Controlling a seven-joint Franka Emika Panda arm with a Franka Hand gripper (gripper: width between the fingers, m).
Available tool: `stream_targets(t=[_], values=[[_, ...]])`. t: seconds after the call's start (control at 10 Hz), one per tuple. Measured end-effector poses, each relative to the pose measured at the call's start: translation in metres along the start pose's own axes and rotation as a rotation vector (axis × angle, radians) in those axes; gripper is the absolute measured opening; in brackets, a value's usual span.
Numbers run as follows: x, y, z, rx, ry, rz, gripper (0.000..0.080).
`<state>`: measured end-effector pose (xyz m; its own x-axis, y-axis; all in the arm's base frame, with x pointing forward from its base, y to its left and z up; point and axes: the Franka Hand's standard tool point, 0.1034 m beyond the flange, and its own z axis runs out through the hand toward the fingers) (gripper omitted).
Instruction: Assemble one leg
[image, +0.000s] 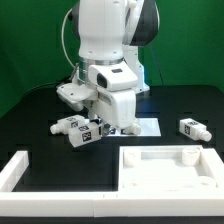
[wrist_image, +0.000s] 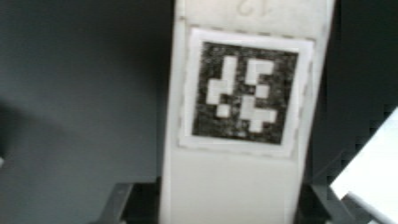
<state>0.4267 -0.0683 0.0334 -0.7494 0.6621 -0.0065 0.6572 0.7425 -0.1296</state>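
In the wrist view a white leg (wrist_image: 246, 100) with a black-and-white tag fills the frame and runs lengthwise between my dark fingers (wrist_image: 139, 203). They press against both of its sides. In the exterior view my gripper (image: 112, 127) is low at the table, under the white arm. Its fingers are mostly hidden by the leg they hold. The leg in its grasp (image: 92, 133) sticks out towards the exterior view's left. A second leg (image: 66, 125) lies just beyond it. A third leg (image: 193, 127) lies alone at the exterior view's right.
The large white square panel (image: 140, 172) with raised corner sockets lies at the front right. A white L-shaped block (image: 20, 168) lies at the front left. The marker board (image: 145, 126) lies flat under and behind the gripper. The arm's white body fills the middle back.
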Motion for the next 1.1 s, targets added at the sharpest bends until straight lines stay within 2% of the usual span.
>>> stream_targets(t=[0.2,0.3,0.6,0.8,1.1], values=[[0.003,-0.007,0.004,0.031,0.002,-0.239,0.0284],[0.006,-0.011,0.006,0.089,0.020,-0.307,0.0284],[0.003,-0.016,0.007,0.102,0.014,-0.425,0.0284],[0.004,-0.017,0.009,0.106,0.019,-0.404,0.0284],[0.013,-0.021,0.025,0.131,0.056,-0.381,0.0284]])
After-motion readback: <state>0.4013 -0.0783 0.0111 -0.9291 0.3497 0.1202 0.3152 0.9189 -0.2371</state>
